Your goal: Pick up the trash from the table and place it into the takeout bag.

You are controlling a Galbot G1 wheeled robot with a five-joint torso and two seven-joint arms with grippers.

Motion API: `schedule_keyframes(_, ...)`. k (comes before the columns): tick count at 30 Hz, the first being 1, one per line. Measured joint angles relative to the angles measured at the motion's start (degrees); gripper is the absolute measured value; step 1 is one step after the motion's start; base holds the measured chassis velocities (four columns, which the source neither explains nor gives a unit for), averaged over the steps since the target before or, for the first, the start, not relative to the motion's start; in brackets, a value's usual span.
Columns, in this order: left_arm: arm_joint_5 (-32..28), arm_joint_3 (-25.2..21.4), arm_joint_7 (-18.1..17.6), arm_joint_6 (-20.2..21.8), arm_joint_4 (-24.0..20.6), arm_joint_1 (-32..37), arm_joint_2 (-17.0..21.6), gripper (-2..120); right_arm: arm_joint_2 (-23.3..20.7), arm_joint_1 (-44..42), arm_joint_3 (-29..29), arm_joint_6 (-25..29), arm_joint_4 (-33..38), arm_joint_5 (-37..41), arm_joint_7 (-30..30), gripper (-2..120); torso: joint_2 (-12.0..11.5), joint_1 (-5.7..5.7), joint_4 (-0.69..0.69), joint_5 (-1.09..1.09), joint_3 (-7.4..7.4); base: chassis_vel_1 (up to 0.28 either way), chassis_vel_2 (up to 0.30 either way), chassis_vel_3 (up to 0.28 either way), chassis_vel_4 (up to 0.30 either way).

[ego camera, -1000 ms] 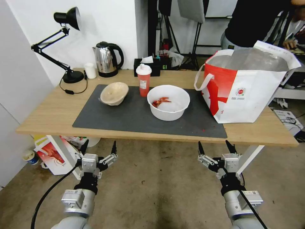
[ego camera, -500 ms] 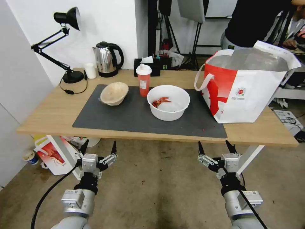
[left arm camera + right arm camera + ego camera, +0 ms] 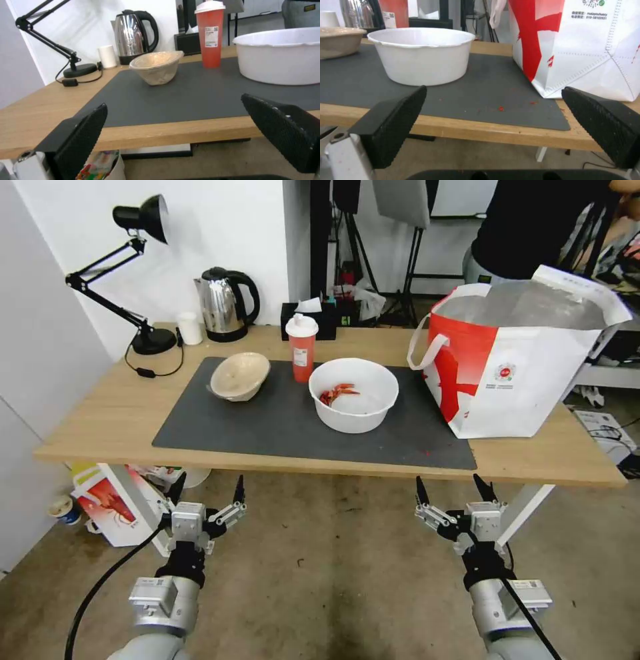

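While both pairs of black fingers stand spread wide with nothing between them, the left gripper (image 3: 207,492) and the right gripper (image 3: 451,492) are held higher than and in front of the table's near edge, over the floor, the left one toward the near-left corner and the right one toward the near-right. In the left wrist view the ribbed fingers (image 3: 81,136) frame the near edge of the table (image 3: 100,427) and the dark grey mat (image 3: 267,430) that covers its middle; in the right wrist view the fingers (image 3: 395,122) frame the mat's near-right corner, which has small red specks on it. On the mat, the large white bowl (image 3: 353,395) with red food scraps sits right of centre, upright. The red cup (image 3: 301,347) with its white lid stands just behind it, at the mat's far edge. The shallow beige bowl (image 3: 239,376) rests tilted near the mat's far-left part, well apart from the white bowl. The takeout bag (image 3: 517,360) stands open at the table's right end, partly on the mat's right edge, foil lining showing. Along the far edge are a steel kettle (image 3: 225,305), a small white cup (image 3: 189,327) and a black desk lamp (image 3: 127,273) toward the far-left corner.
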Motion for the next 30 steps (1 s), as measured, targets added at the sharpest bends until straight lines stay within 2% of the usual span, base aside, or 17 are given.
schedule_keyframes(10, -0.04, 0.05, -0.03, 0.10, 0.00, 0.01, 0.07, 100, -0.49, 0.00, -0.10, -0.34, 0.09, 0.21, 0.17, 100, 0.00, 0.00, 0.00, 0.00, 0.00, 0.000, 0.000, 0.000, 0.000)
schedule_keyframes(12, -0.39, 0.25, -0.32, 0.69, -0.08, 0.06, 0.37, 100, -2.97, -0.09, -0.61, -2.22, 0.58, 1.64, 1.34, 100, 0.00, 0.00, 0.00, 0.00, 0.00, 0.000, 0.000, 0.000, 0.000)
schedule_keyframes(13, -1.64, 1.02, -1.31, 2.70, -0.67, 0.34, 1.30, 100, -5.43, -0.16, -1.14, -4.13, 1.14, 3.05, 2.52, 100, 0.00, 0.00, 0.01, 0.00, 0.00, 0.000, 0.000, 0.000, 0.000)
schedule_keyframes(14, -1.64, 1.02, -1.31, 2.70, -0.67, 0.34, 1.30, 100, -5.43, -0.16, -1.14, -4.13, 1.14, 3.05, 2.52, 100, 0.00, 0.00, 0.01, 0.00, 0.00, 0.000, 0.000, 0.000, 0.000)
schedule_keyframes(16, -4.21, 2.73, -3.27, 6.80, -1.92, 0.85, 3.51, 100, -10.15, -0.35, -2.02, -7.30, 2.08, 5.47, 4.49, 100, 0.00, 0.00, 0.00, 0.01, 0.00, 0.000, 0.000, 0.000, 0.000)
schedule_keyframes(19, -4.88, 3.13, -3.79, 7.78, -2.11, 0.90, 4.13, 100, -12.00, -0.36, -2.23, -8.02, 2.27, 6.03, 4.94, 100, 0.00, 0.00, 0.00, 0.03, 0.00, 0.000, 0.000, 0.000, 0.000)
schedule_keyframes(23, -9.85, 6.19, -7.30, 15.08, -4.01, 1.75, 7.61, 100, -18.17, -0.66, -3.57, -13.15, 3.63, 10.02, 8.15, 100, 0.00, 0.00, 0.00, 0.02, 0.00, 0.000, 0.000, 0.000, 0.000)
schedule_keyframes(24, -9.85, 6.19, -7.30, 15.08, -4.01, 1.75, 7.61, 100, -18.17, -0.66, -3.57, -13.15, 3.63, 10.02, 8.15, 100, 0.00, 0.00, 0.00, 0.02, 0.00, 0.000, 0.000, 0.000, 0.000)
schedule_keyframes(26, -11.22, 6.98, -8.31, 17.08, -4.13, 2.00, 8.70, 100, -22.25, -0.85, -4.46, -16.51, 4.58, 12.66, 10.26, 100, 0.00, 0.00, -0.01, 0.00, 0.00, 0.000, 0.000, 0.000, 0.000)
schedule_keyframes(27, -11.22, 6.98, -8.31, 17.08, -4.13, 2.00, 8.70, 100, -22.25, -0.85, -4.46, -16.51, 4.58, 12.66, 10.26, 100, 0.00, 0.00, -0.01, 0.00, 0.00, 0.000, 0.000, 0.000, 0.000)
schedule_keyframes(28, -11.35, 7.11, -8.51, 17.32, -4.13, 2.05, 8.80, 100, -24.47, -1.19, -5.09, -18.34, 4.80, 14.06, 11.67, 100, 0.00, 0.00, 0.02, -0.01, 0.00, 0.000, 0.000, 0.000, 0.000)
schedule_keyframes(30, -11.39, 7.20, -8.61, 17.36, -4.09, 2.06, 8.80, 100, -25.34, -1.46, -5.40, -19.25, 4.75, 14.63, 12.34, 100, 0.00, 0.00, 0.03, -0.02, 0.00, 0.000, 0.000, 0.000, 0.000)
